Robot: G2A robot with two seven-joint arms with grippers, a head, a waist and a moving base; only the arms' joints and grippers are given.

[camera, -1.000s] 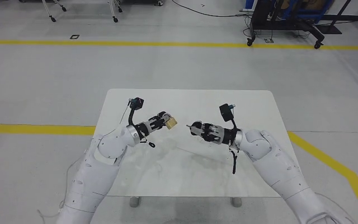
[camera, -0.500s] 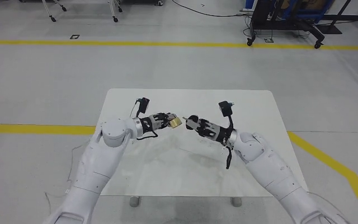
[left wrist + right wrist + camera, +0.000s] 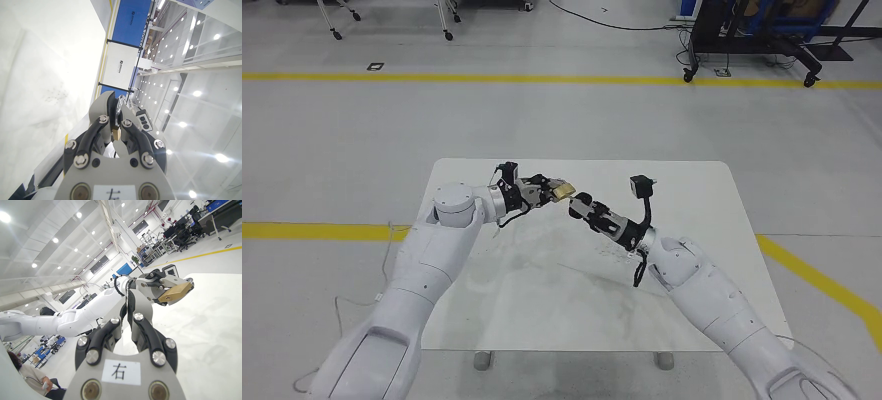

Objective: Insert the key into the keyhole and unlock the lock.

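Swung farther over the counter (image 3: 682, 290), left fingers (image 3: 99, 108) clamp the lock (image 3: 175, 292) above its far middle. Right fingers (image 3: 143, 309), moved up just right of it, press together, their catch hidden.

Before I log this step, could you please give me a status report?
Left gripper jaws shut on padlock, held above table. Right gripper jaws shut, close to keyhole. Key between them.

The lock (image 3: 117, 133) is clamped by the left gripper (image 3: 118, 107) (shackle at the fingertips, brass body nearer the palm), with the white tabletop (image 3: 37, 75) seen behind.
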